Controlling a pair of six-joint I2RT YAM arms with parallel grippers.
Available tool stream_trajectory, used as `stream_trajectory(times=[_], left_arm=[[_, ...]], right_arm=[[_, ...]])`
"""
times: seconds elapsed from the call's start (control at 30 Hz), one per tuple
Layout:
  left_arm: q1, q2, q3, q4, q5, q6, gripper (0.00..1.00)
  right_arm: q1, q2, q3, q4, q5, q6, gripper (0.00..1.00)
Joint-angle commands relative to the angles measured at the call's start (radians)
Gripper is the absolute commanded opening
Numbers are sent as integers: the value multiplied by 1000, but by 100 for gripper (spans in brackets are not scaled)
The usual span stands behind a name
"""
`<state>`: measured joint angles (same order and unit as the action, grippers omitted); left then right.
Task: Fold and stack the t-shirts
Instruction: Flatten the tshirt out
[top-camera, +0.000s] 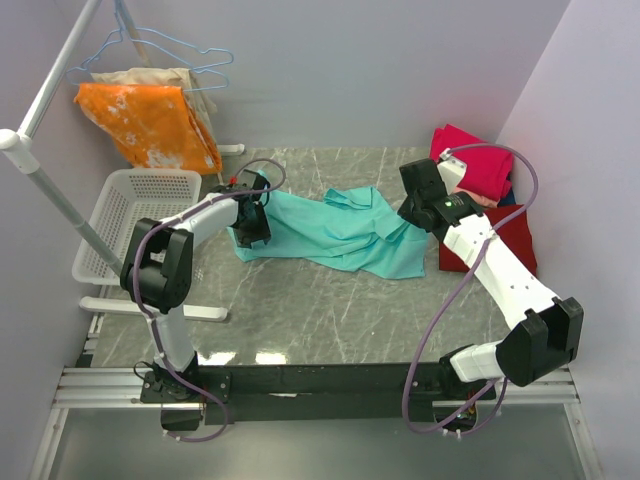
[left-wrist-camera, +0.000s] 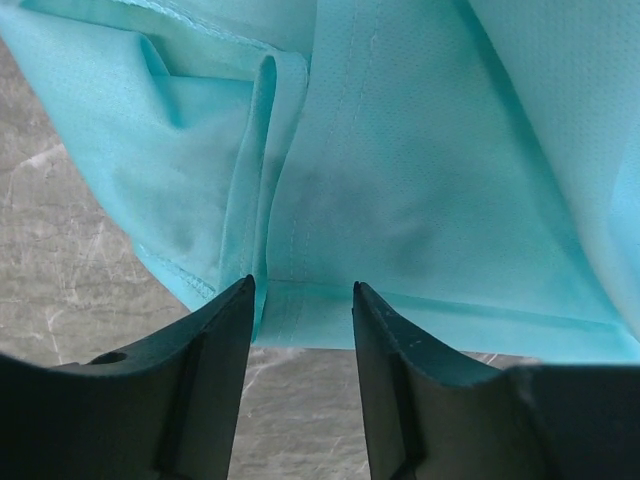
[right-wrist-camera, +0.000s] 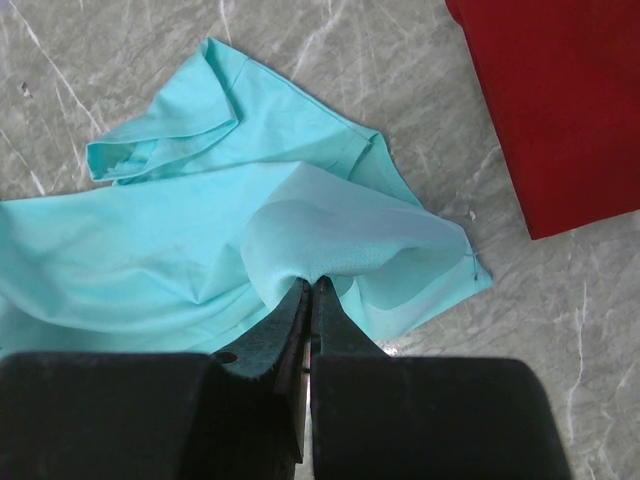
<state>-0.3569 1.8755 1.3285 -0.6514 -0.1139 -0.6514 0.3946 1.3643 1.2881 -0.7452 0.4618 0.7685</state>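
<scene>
So the right hand (right-wrist-camera: 310, 283) pinches the teal shirt (right-wrist-camera: 180, 230), left hand (left-wrist-camera: 302, 289) half-open at its hem. Spreading step, I reckon; left should clamp next.

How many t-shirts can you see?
3 for sure: a teal t-shirt spread in the middle, a dark red t-shirt lying flat on the right, and a pink t-shirt behind it. More may hide underneath.

Bright, even light is cast from above. Pale glare is seen on the worktop (top-camera: 300, 330) towards 6 o'clock in the top view. In the left wrist view, grey shadow is thrown on the teal t-shirt (left-wrist-camera: 400, 200); the jaws are left dark at 6 o'clock.
</scene>
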Motion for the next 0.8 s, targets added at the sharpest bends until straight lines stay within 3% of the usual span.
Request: stream_trajectory(times=[0.0, 0.47, 0.77], left_arm=[[-4, -12, -2, 26, 14, -14, 46], [-7, 13, 17, 21, 0, -7, 40], [-11, 43, 29, 10, -21, 1, 15]], right_arm=[[-7, 9, 22, 0, 35, 11, 0], [-7, 9, 31, -8, 46, 11, 0], [-8, 2, 34, -14, 54, 9, 0]])
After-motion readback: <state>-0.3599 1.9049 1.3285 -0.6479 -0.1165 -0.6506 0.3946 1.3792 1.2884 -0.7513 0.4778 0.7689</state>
